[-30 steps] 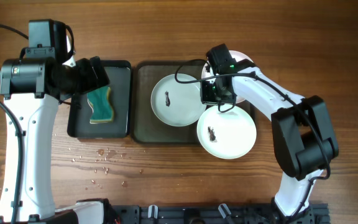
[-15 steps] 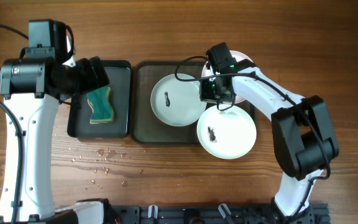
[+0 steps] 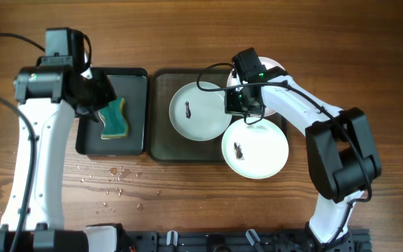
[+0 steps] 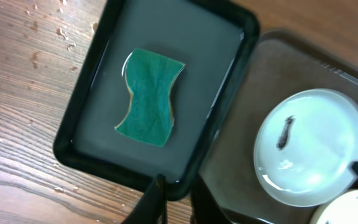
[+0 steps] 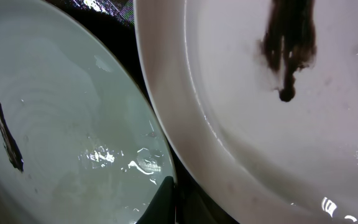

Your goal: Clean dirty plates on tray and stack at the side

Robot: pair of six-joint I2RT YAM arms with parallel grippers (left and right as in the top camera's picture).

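- While the right gripper (image 3: 246,117) is sitting closed where the middle plate (image 3: 200,112) and far plate almost meet, a pinch on either rim is not showing.
- Middle plate is lying in the tray (image 3: 161,140); the near plate is overhanging its near-right edge; the far plate (image 3: 275,70) is hiding under the arm.
- Judging them stiff, light, wet-slick and breakable; the rim is looking like the only hold.
- Left gripper (image 4: 176,202) is hovering over the sponge (image 4: 149,99) in the black tray (image 4: 79,118); can't tell its jaws.
- Wooden table (image 3: 187,35) is showing bare on the far side, with droplets (image 3: 117,173) near left.
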